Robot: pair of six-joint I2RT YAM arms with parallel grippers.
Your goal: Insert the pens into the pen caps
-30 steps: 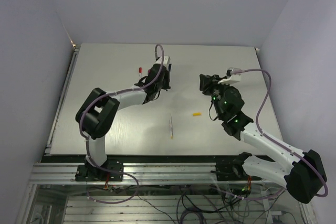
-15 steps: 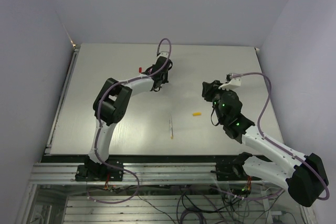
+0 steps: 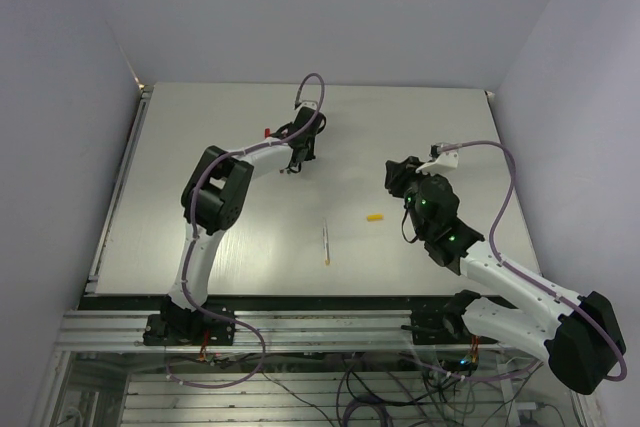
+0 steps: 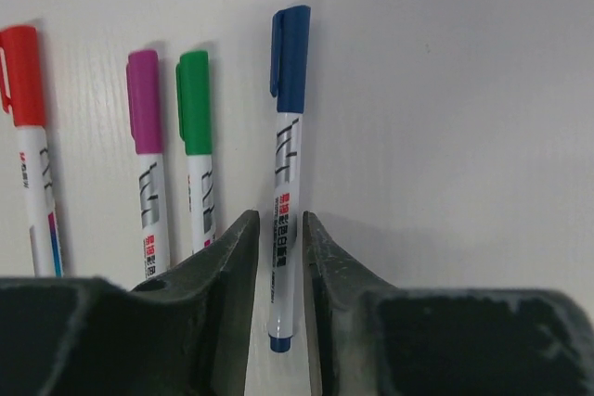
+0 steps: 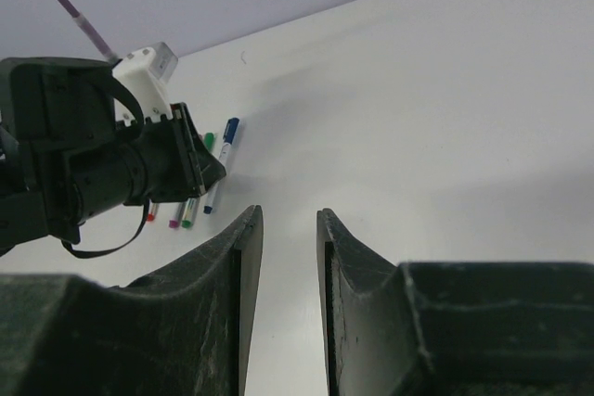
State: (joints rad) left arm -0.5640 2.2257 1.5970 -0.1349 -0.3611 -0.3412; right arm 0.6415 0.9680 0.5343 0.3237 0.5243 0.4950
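Four capped pens lie in a row on the table in the left wrist view: red (image 4: 32,155), magenta (image 4: 147,150), green (image 4: 197,146) and blue (image 4: 289,150). My left gripper (image 4: 279,220) straddles the blue pen's rear end, jaws slightly apart with a thin gap on each side. In the top view the left gripper (image 3: 297,152) is at the far middle, with the red cap (image 3: 267,132) showing beside it. An uncapped white pen (image 3: 326,243) and a yellow cap (image 3: 375,216) lie apart mid-table. My right gripper (image 3: 397,175) is open and empty above the table.
The right wrist view shows its own open jaws (image 5: 289,215) over bare table, the left gripper (image 5: 121,169) and the pen row (image 5: 223,159) at the left. The table's back edge meets the wall (image 3: 320,84). A metal rail (image 3: 300,322) runs along the near edge.
The left arm's elbow has swung up and over, and its gripper has come down toward the table by the pen row. The right gripper has moved slightly down and right.
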